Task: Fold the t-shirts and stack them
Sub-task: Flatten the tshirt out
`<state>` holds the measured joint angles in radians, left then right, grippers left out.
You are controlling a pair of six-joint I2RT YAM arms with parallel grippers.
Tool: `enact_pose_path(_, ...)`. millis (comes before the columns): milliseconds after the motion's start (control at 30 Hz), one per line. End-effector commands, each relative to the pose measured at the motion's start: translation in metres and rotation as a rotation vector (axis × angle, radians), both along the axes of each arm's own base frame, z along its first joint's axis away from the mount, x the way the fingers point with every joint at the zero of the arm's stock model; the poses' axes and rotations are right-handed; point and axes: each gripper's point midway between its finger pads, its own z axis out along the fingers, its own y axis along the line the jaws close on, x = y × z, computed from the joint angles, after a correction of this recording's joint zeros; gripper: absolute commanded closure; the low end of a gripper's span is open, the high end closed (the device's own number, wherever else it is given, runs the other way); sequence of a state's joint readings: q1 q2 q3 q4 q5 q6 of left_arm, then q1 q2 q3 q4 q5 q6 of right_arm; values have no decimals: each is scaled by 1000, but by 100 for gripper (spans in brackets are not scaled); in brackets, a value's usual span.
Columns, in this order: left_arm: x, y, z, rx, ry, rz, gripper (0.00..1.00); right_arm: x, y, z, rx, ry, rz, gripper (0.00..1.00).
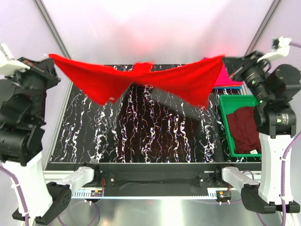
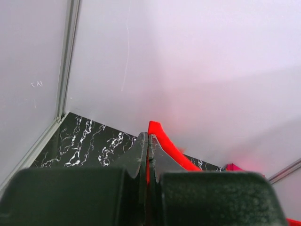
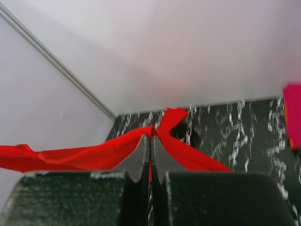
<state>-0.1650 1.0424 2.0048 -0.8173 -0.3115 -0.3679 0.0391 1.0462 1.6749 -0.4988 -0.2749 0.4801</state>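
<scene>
Top external: your left gripper [image 1: 52,60] and right gripper [image 1: 225,60] each clamp a corner of the red shirt [image 1: 141,80]; it hangs stretched left-right above the table [image 1: 155,141]; lay it flat next, probably.

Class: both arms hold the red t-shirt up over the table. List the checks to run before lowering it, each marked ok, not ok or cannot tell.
1. The left gripper is shut on the red t-shirt: ok.
2. The right gripper is shut on it: ok.
3. Cloth spread flat between them: not ok, it sags and bunches mid-span.
4. Shirt hanging free of the table: ok.
5. The magenta-topped stack lies clear of the landing spot: cannot tell, red cloth hides part of it.
6. Which edge is gripped: cannot tell.
</scene>
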Motion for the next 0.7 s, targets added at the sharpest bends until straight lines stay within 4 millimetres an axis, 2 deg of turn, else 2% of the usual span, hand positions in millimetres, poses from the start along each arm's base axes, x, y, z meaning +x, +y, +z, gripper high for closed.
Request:
enact_pose_path(0,-5,-5,10,47,-13,-34,100,-13,5,-19,19,65,29,100)
enact_pose_path(33,-3,-6,10,53,3,-40,100,-25,5,-14,16,48,30,100)
enact_pose_path(133,-16,-10,12,66,2,-75,100,-43,4,-9,17,23,30,100)
enact_pose_path(200,-9,-13,6,82,18,-86,100,-44,3,-10,19,30,26,100)
enact_pose_path(267,-1,-17,7,93,16,-101,100,-32,4,-13,20,46,23,100)
enact_pose_path(300,13,-20,4,102,36,-109,100,-25,3,-12,21,38,17,100)
enact_pose_path(367,27,-24,10,113,27,-116,100,-5,2,-11,22,41,8,100)
enact_pose_path(400,46,-27,6,123,53,-117,100,3,2,-3,27,16,7,100)
enact_pose_path(433,57,-31,6,133,60,-119,100,19,4,2,29,20,9,100)
enact_pose_path(467,60,-28,18,137,30,-94,100,28,5,6,28,15,13,100)
enact_pose_path(500,85,-32,11,141,59,-92,100,37,5,11,24,8,14,100)
enact_pose_path(533,94,-34,16,139,46,-92,100,55,6,18,20,2,17,100)
enact_pose_path(567,94,-35,31,131,6,-96,100,63,7,23,17,-7,17,100)
enact_pose_path(600,104,-38,33,130,3,-101,100,70,6,27,13,-14,13,100)
enact_pose_path(633,124,-44,28,132,17,-112,100,84,6,33,12,-21,8,100)
enact_pose_path(667,124,-44,40,127,-19,-112,100,91,6,36,8,-24,8,100)
